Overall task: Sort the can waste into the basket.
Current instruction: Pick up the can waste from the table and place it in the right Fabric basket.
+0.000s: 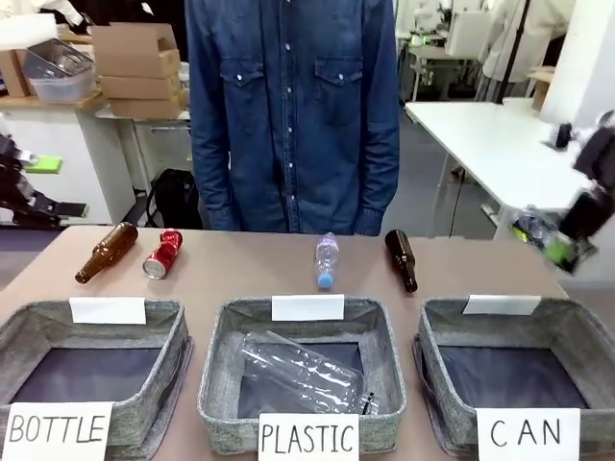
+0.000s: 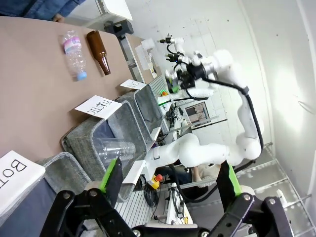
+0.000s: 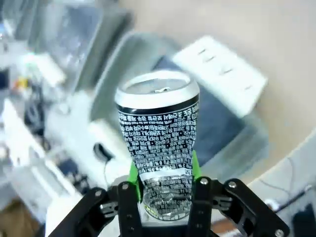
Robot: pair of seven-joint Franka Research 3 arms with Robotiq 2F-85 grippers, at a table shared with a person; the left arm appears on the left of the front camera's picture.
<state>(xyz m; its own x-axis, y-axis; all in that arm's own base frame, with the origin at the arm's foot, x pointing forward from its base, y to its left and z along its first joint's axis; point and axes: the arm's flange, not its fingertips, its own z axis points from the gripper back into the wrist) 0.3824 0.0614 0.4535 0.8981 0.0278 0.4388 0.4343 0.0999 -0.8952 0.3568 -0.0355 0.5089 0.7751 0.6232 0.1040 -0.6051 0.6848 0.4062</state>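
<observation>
Right wrist view | right gripper pinches silver-grey can: black print, dented low, shiny top; aloft near CAN basket | background blurred; front view smears the grip | left gripper spread | red can on table

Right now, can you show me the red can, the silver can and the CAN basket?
red can (image 1: pixel 162 255), front view, middle of its side.
silver can (image 3: pixel 158 143), right wrist view, printed black side.
CAN basket (image 1: pixel 577 309), front view, far rim toward its right end.
</observation>
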